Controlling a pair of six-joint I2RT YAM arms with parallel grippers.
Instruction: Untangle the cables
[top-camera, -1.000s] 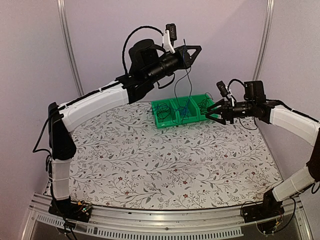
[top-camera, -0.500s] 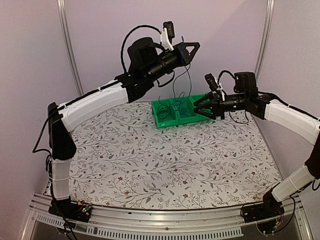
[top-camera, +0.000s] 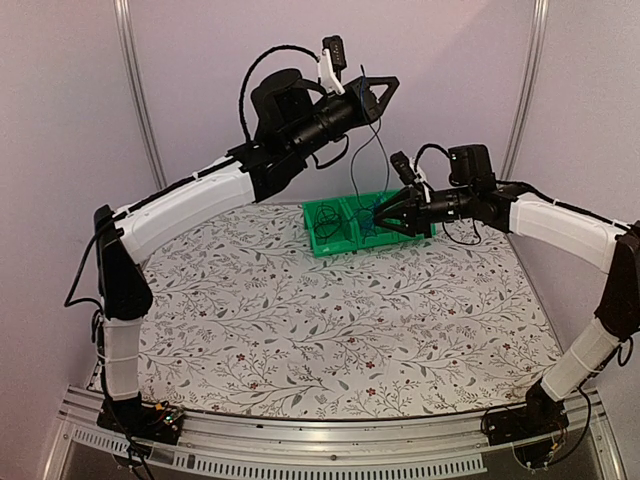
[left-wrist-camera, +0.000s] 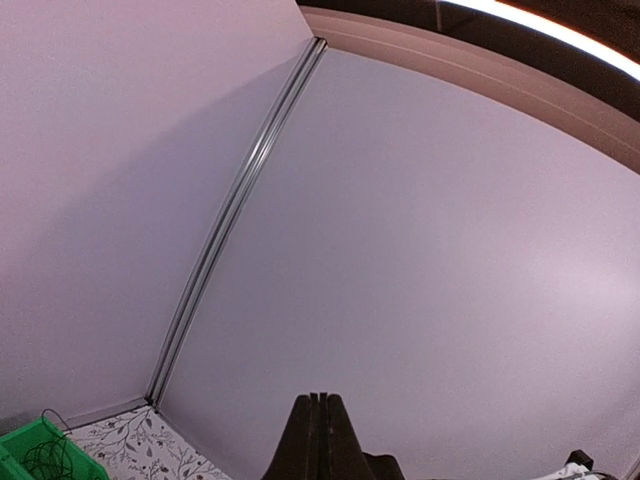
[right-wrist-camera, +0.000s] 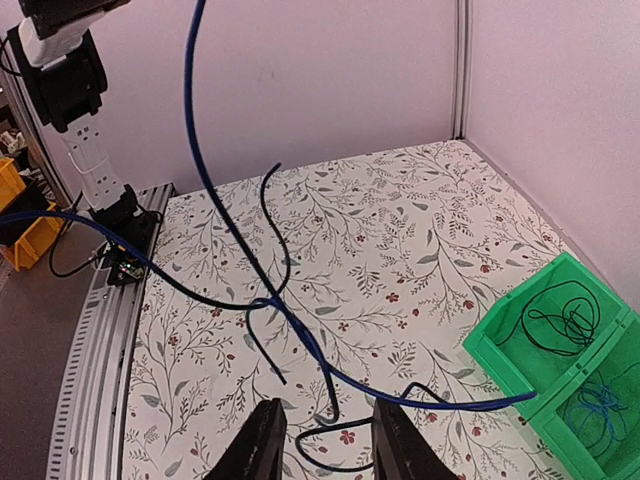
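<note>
The left fingers (left-wrist-camera: 318, 415) are seen pressed flat together, with no gap between them, and are held high above the bench (top-camera: 300, 320). In the top view the cables (right-wrist-camera: 265, 300) are seen hanging from them, so a pinch on the strands is indicated, though the gripped point itself is not shown in the left wrist view.

Below the left fingers, the strands drop towards a green bin (right-wrist-camera: 500, 375) at the far side of the bench.

The right fingers (top-camera: 388, 216) are partly open, and nothing is held by them. They are pointed at the hanging strands. In the right wrist view a blue strand and a black one are seen crossing just ahead of the open tips, with the lower loops passing in front of the gap between them. Whether any strand is touched cannot be told.

To the right of the right fingers, a black coil and a blue coil are seen lying in separate compartments of the bin.
</note>
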